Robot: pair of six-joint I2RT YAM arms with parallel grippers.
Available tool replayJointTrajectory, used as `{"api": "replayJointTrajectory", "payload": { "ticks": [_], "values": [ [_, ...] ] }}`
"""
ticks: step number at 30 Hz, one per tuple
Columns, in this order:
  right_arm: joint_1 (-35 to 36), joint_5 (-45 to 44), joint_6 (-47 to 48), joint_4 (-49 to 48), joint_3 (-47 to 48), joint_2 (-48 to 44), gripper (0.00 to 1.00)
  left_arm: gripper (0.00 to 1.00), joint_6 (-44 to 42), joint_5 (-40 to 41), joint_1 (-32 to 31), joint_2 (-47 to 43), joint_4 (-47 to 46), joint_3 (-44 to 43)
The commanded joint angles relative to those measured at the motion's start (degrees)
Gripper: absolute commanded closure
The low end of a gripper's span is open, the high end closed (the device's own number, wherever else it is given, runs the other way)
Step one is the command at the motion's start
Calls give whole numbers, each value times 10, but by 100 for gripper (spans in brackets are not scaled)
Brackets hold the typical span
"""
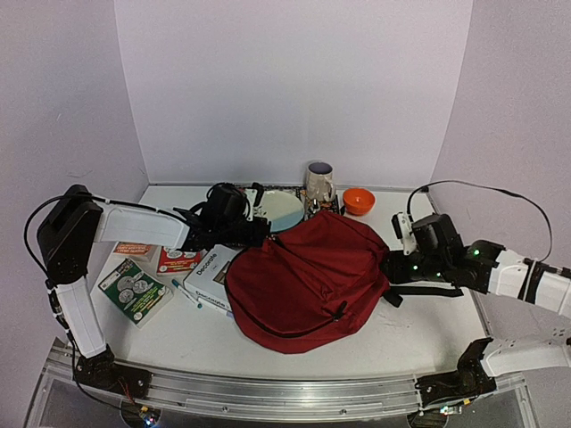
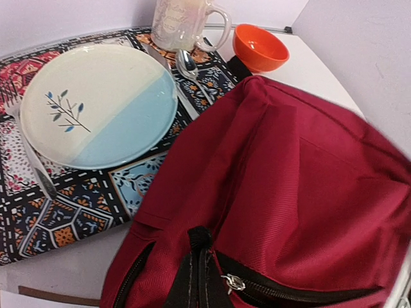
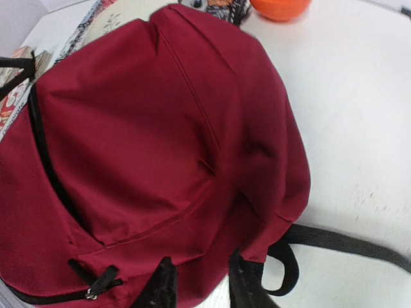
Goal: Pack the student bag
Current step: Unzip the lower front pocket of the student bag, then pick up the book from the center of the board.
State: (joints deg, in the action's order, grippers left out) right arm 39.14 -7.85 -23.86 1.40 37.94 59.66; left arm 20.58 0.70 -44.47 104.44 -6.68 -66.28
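Note:
The student bag (image 1: 308, 276) is a big dark-red backpack lying mid-table with its zippers closed. My left gripper (image 1: 254, 232) is at the bag's far-left top edge; in the left wrist view the left gripper (image 2: 200, 260) is shut on the bag's short black loop (image 2: 200, 236), beside a silver zipper pull (image 2: 232, 282). My right gripper (image 1: 390, 267) is at the bag's right edge. In the right wrist view the right gripper (image 3: 204, 285) has its black fingers (image 3: 164, 289) apart, with the bag's red lower edge (image 3: 212, 256) between them. A black strap (image 3: 347, 242) trails right.
Behind the bag a patterned placemat (image 2: 70, 218) carries a white-and-blue plate (image 1: 275, 211), fork (image 2: 26, 154) and spoon (image 2: 186, 64), with a mug (image 1: 318, 183) and orange bowl (image 1: 359, 201) nearby. Left of the bag lie a white box (image 1: 210, 276), a pen (image 1: 186, 292) and three booklets (image 1: 134, 290).

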Motion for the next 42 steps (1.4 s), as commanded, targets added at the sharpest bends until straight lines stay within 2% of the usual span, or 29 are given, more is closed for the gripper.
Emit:
{"api": "replayJointTrajectory", "payload": {
  "ticks": [1, 7, 14, 23, 38, 42],
  "values": [
    [0, 20, 89, 26, 95, 19, 63, 100, 18, -55, 4, -4, -26, -25],
    [32, 57, 139, -10, 164, 144, 51, 100, 32, -81, 4, -12, -30, -28],
    [50, 74, 186, -49, 253, 292, 46, 100, 44, -97, 3, -22, -32, -30],
    [64, 89, 212, -58, 325, 407, 38, 100, 50, -100, 3, -30, -32, -27],
    [80, 98, 210, -59, 363, 457, 20, 100, 57, -101, 4, -42, -32, -27],
    [81, 54, 201, -59, 363, 470, 19, 100, 60, -106, 3, -43, -32, -25]
  ]
}}
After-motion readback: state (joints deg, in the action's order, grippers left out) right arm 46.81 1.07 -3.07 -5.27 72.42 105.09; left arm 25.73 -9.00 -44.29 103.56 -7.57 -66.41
